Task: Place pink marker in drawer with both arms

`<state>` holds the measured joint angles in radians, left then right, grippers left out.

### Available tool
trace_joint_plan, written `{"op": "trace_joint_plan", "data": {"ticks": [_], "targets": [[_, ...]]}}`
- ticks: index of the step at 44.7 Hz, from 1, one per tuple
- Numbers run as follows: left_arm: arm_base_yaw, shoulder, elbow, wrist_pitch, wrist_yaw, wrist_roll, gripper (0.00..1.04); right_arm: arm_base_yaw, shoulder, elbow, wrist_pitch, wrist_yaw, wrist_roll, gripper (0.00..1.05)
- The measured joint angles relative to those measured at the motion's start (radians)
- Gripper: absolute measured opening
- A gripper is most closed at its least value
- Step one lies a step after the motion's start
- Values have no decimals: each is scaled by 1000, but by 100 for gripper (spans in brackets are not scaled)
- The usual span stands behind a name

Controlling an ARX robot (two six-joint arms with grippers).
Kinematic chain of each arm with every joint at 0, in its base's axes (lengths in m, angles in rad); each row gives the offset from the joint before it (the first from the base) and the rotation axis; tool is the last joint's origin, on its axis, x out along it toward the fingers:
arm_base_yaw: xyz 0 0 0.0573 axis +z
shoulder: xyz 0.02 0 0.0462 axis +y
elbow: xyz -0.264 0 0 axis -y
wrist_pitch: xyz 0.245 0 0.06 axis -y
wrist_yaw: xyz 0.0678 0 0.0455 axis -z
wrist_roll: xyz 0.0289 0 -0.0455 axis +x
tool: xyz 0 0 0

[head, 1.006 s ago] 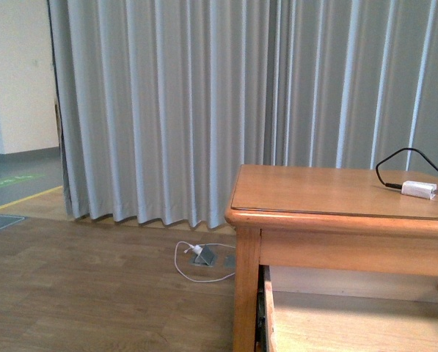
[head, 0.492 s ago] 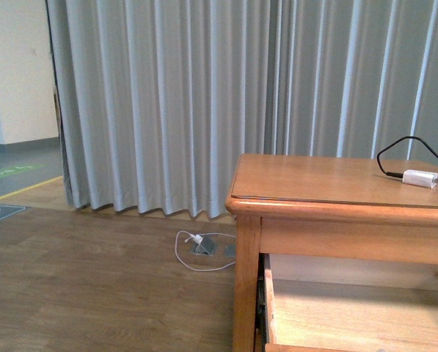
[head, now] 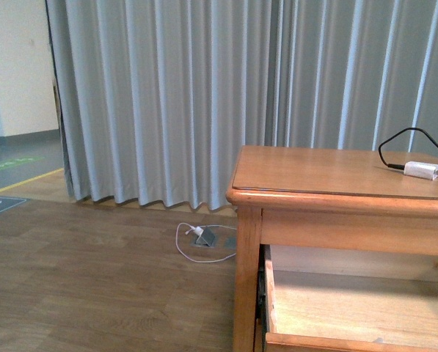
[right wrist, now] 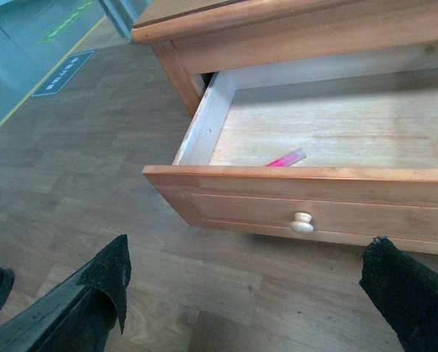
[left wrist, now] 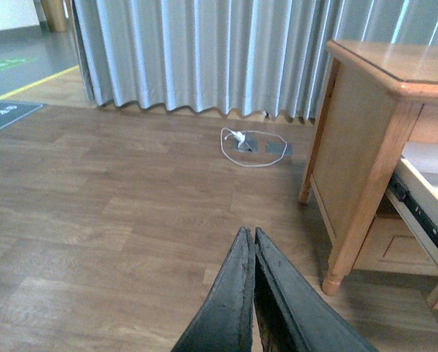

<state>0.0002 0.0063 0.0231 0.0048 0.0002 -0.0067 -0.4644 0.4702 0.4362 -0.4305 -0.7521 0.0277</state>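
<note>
While the right gripper [right wrist: 246,253] hangs wide apart and empty just outside the drawer [right wrist: 336,213], the marker [right wrist: 286,158] is already lying inside, on the drawer floor close behind the front edge and roughly in line with the knob [right wrist: 302,222]. That spread, with nothing between the fingers, looks to me like a hand that is done with placing. With the drawer pulled well out, the shove to shut it looks like what's left. The left gripper [left wrist: 249,238] has its fingers pressed together on nothing, pointing over bare floor beside the cabinet [head: 336,176] leg, and I'd say it's parked clear of the drawer's path.

Now the gaps. The marker's near end is cut off by the front rim, so its full length and its tip can't be made out. One side of the drawer runs out of the right wrist view. From the front view most of the drawer interior shows, with only the marker's pale end peeking over the front rim and neither arm in sight. A dark shape at the edge of the right wrist view may be a shoe, too little of it shows to tell. Further back, the charger [head: 421,170] sits near the cabinet top's far right corner, and behind it hangs the curtain [head: 204,103]
</note>
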Motion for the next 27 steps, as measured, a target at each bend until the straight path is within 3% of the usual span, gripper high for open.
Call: {"op": "trace_joint_plan", "data": {"ticks": [9,11,14,20,27], "targets": [[0,-2,0,-3,0,0,4,4,-5,-3,9,18,1,96],[0,-2,0,-3,0,0,14,42,-38,-34,98,152,-1,96],[0,-2,0,-3,0,0,28,91,-46,-32,100,278,-7,96],[0,-2,0,-3,0,0,53,167,91,0,26,330,-37,96],[0,-2,0,-3,0,0,78,211,294,19,83,367,-91,96]]}}
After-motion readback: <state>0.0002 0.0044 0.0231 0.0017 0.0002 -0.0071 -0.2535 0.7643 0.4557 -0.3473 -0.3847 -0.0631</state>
